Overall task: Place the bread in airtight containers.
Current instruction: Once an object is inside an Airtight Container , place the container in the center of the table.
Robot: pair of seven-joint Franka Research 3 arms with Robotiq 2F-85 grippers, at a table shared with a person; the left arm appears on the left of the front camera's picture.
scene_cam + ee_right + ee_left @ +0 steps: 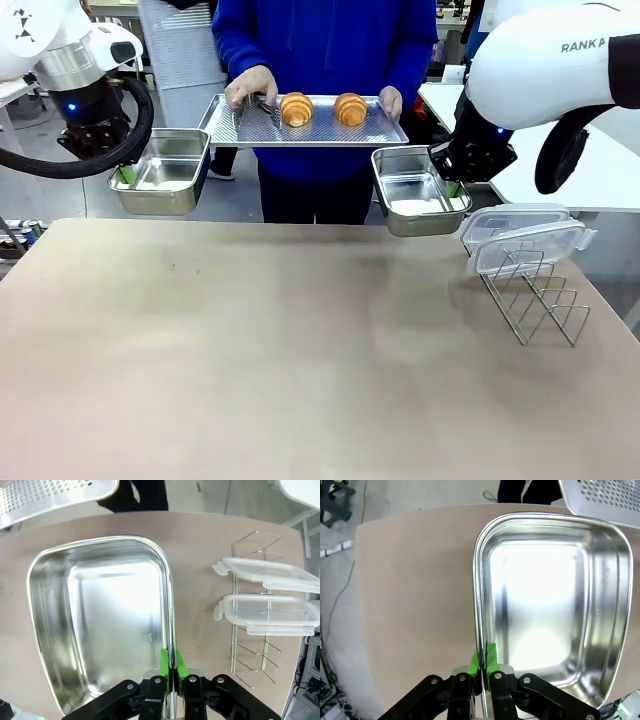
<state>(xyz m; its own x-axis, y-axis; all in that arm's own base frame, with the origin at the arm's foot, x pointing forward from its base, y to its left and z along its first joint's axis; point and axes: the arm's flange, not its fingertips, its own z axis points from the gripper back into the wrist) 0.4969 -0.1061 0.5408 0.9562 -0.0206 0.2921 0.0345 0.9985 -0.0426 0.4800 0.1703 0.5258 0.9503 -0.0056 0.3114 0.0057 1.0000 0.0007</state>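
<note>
The left end effector [125,172] was clamped narrow on the near rim of the left steel container [165,170], its green pads [491,655] pinching the thin wall from either side, so the open, empty box stretched away ahead of the fingers and hung raised off the table [300,350]. The right end effector [455,188] gripped the right steel container [415,190] the same way, pads [164,661] squeezed on the rim with the empty box lying ahead of it and to one side. Beyond both end effectors, across the table, a person's hands [250,88] [390,100] held a perforated tray [380,130] level, just past and above the far edges of the two containers. On that tray a croissant [296,108] and a second croissant [350,108] sat side by side, apart from each other, neither in a container. Just beside the right end effector, on its outer side, two clear lids [265,575] [265,612] rested on top of a wire rack [540,300] that stood on the table, one lid overlapping the other.
</note>
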